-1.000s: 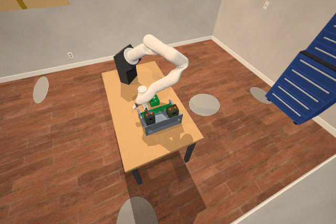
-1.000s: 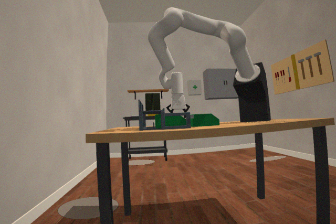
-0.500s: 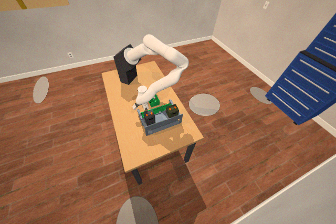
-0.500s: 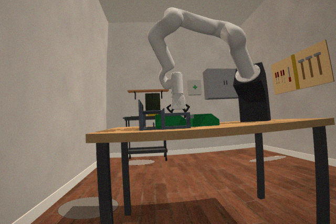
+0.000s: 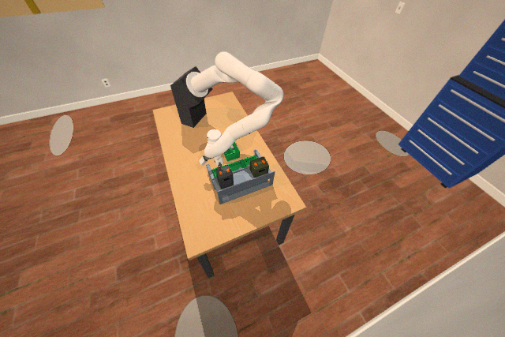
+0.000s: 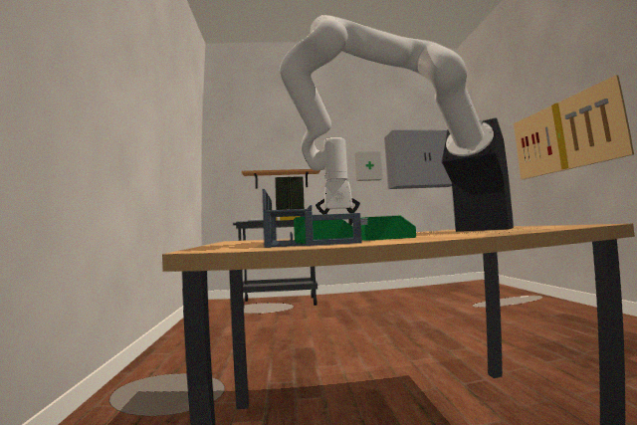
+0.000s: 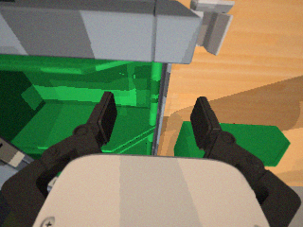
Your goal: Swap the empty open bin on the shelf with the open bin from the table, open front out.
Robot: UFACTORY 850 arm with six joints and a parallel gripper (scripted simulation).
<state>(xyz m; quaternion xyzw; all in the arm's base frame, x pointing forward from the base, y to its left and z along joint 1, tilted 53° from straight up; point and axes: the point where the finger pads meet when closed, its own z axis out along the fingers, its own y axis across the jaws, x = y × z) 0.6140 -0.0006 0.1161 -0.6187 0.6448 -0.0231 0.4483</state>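
The grey shelf (image 5: 245, 191) (image 6: 267, 229) (image 7: 118, 43) stands on the table with green bins in it. The bin at its left end in the top camera looks empty; its rear is shaded under the board. My gripper (image 5: 220, 165) (image 6: 338, 211) (image 7: 154, 104) is open and points down over the front of that bin. In the wrist view one finger is over the bin's inside, the other beyond the front lip. Its exact fingertip depth is unclear. The green open bin (image 5: 232, 156) (image 6: 389, 227) (image 7: 251, 142) stands on the table, on the robot's side of the shelf. Its parts are hardly visible.
Two dark boxes with orange marks, one on the left (image 5: 225, 178) and one on the right (image 5: 259, 168), rest on top of the shelf. The shelf's end panel runs close beside the fingers. The table (image 5: 191, 219) (image 6: 437, 250) (image 7: 265, 52) carries the shelf near its middle.
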